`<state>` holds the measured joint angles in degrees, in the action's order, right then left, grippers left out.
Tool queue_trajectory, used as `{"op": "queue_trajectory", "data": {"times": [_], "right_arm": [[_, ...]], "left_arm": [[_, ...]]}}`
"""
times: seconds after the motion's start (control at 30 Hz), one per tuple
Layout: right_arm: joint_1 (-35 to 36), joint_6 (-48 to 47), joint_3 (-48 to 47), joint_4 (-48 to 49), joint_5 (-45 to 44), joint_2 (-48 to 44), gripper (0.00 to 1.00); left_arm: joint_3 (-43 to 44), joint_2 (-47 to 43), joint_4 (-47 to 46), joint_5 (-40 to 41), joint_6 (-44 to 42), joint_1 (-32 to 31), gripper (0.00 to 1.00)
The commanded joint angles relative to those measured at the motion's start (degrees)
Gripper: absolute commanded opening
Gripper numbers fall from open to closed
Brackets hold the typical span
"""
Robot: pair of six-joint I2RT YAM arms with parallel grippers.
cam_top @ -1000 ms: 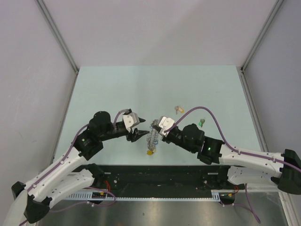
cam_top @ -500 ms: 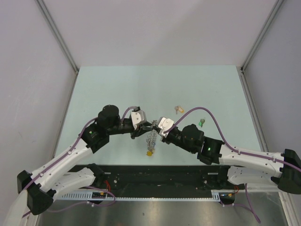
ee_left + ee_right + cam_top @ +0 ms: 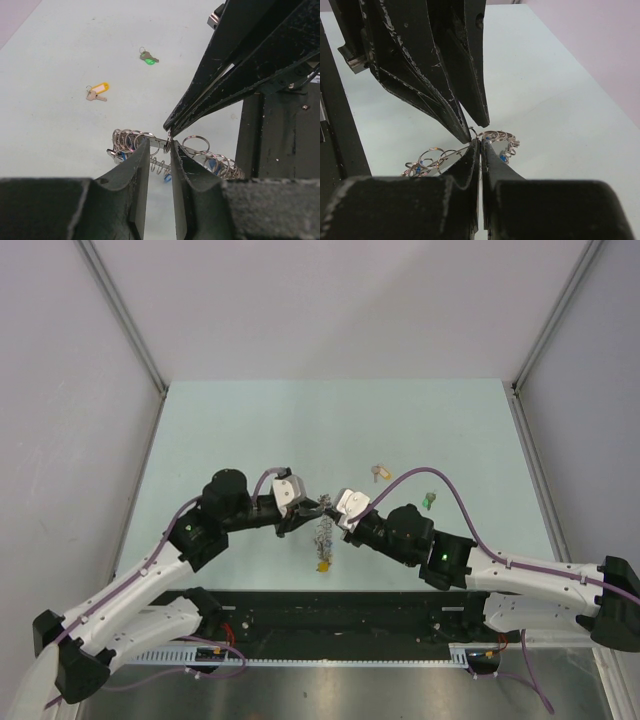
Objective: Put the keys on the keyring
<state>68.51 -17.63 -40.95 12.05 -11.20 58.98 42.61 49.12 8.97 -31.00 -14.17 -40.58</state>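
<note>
Closest to us, over the middle of the worktop, our two pincers meet tip to tip at the keyring. The right pincer is clenched, its fingers pressed together on the ring's wire at the top of the bundle. The left pincer faces it from the other side, its fingers drawn narrow with a slim gap between them. A short stretch of the wire crosses that gap right at the tips, but we cannot tell whether the fingers press on it. The keyring is a crowded string of silver loops with a few blue bits among them, running from the pincers toward us, with a yellow tag at its near end. Whether it rests on the worktop or hangs free we cannot tell. Beyond, apart from the bundle and from each other, lie the green key, off to the right past the right pincer, and the yellow key farther back, both flat on the pale green surface.
</note>
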Motion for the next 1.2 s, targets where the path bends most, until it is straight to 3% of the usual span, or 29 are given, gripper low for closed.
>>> {"op": "queue_trajectory", "data": {"times": [0.0,0.43,0.77,1.03,1.17], "right_arm": [[0.31,0.93,-3.43,5.0,-0.84,-1.06,0.0],[0.31,2.07,-3.35,5.17,-1.72,-1.15,0.0],[0.31,2.68,-3.43,5.52,-2.6,-1.06,0.0],[0.31,3.13,-3.44,5.88,-2.16,-0.8,0.0],[0.31,3.13,-3.52,5.88,-2.07,-0.8,0.0]], "left_arm": [[-1.12,-1.75,-3.08,2.18,1.78,0.32,0.29],[-1.13,-0.7,-4.05,2.09,3.01,0.32,0.29],[-1.04,0.53,-5.28,0.6,4.24,0.24,0.15],[-1.04,1.33,-5.37,-1.16,4.42,0.24,0.18],[-0.86,1.59,-5.19,-1.69,4.33,0.23,0.13]]}}
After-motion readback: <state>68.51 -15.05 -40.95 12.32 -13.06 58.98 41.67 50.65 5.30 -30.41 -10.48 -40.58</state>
